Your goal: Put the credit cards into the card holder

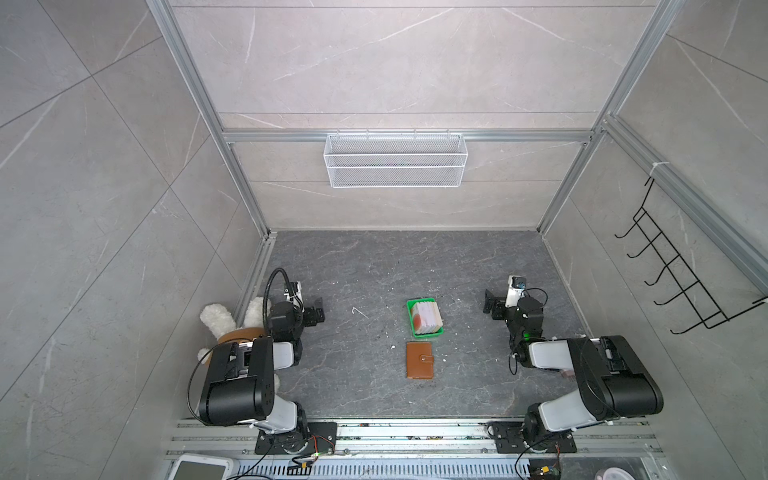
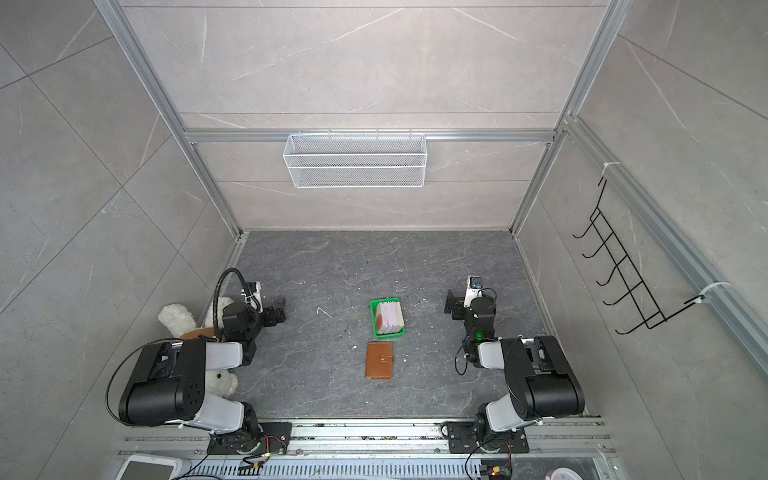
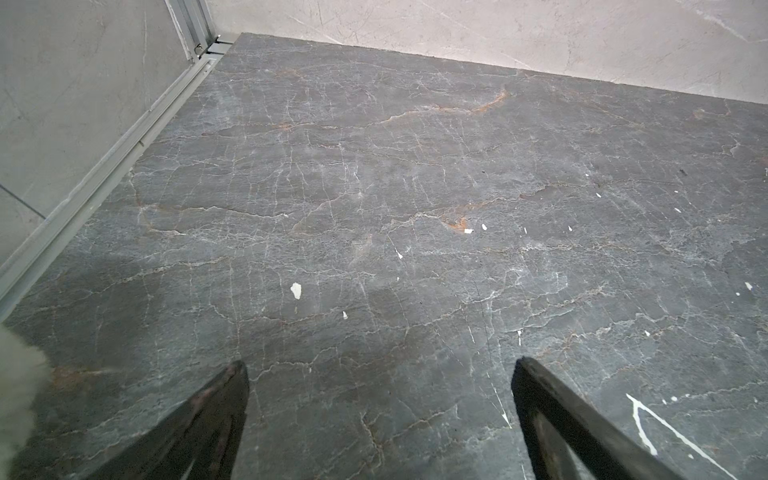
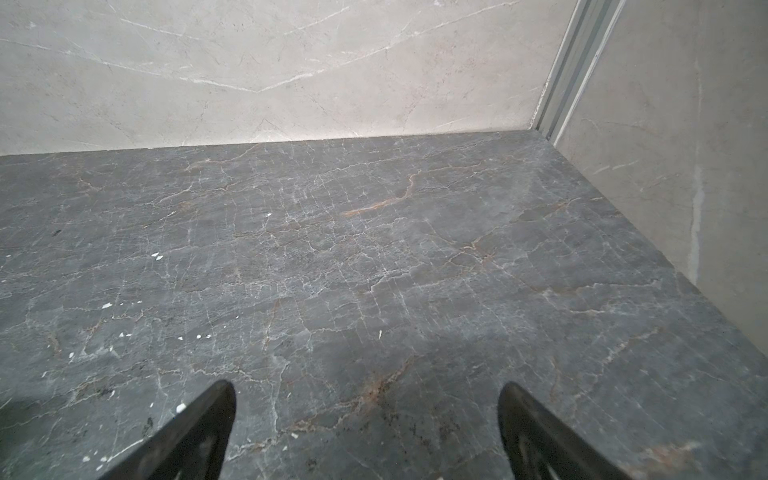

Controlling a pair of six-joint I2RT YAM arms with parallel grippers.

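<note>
Two hands hung wide open and empty over the counter (image 1: 374,270), the left hand (image 1: 320,311) toward its left side and the right hand (image 1: 489,305) toward its right. Between them, well apart from both, the credit cards (image 1: 427,318) sat stacked in a green tray (image 1: 409,318). The card holder (image 1: 419,360) lay closed just beside the tray, on its nearer side.

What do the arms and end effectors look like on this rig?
The left arm and right arm: black joint housings, pale grey link covers, looping black cables, black base plates. A green light glows on the right arm. The left end effector and right end effector: black tapered fingers, white camera mounts behind.
</note>
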